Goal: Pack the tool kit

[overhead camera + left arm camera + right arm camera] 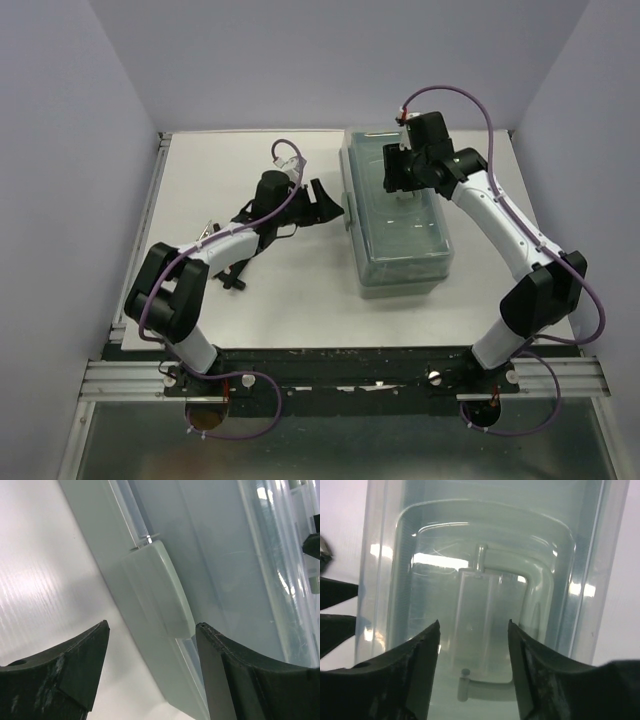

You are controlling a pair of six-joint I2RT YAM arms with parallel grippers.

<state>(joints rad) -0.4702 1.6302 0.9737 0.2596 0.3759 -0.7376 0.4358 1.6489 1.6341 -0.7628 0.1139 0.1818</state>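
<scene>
The tool kit (400, 235) is a sage-green box with a translucent lid, closed, at the table's centre right. My left gripper (325, 205) is at its left long side. In the left wrist view this gripper (152, 630) is open, and the pale green side latch (160, 590) lies just ahead between the fingers (75, 665). My right gripper (400, 185) hovers over the far half of the lid. In the right wrist view this gripper (474, 627) is open above the folded top handle (485, 685) in the lid's recess (485, 525). Neither gripper holds anything.
A few dark hand tools (228, 272) lie on the white table (290, 300) beside the left forearm. Purple walls enclose the table on three sides, and a metal rail (145, 215) runs along its left edge.
</scene>
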